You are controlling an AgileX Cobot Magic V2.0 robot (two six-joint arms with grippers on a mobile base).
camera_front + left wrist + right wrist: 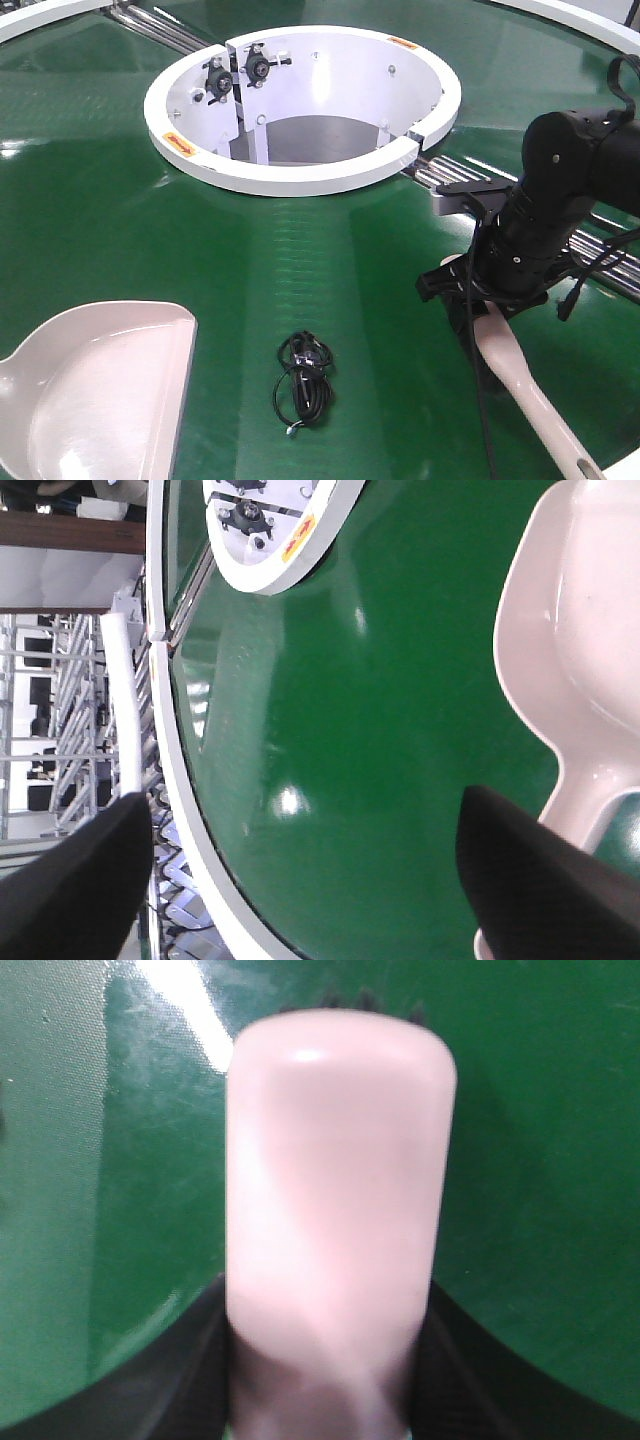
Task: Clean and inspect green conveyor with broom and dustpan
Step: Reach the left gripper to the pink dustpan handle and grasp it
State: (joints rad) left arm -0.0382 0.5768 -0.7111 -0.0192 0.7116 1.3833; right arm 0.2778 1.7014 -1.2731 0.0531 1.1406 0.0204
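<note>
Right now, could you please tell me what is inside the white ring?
Two black fittings on its inner wall and a grey surface below; the near rim hides the rest.

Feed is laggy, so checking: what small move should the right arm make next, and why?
Probably sweep the broom left across the conveyor toward the black cable. The right gripper grips the broom, and the cable lies loose between it and the dustpan, whose open front faces the cable.
</note>
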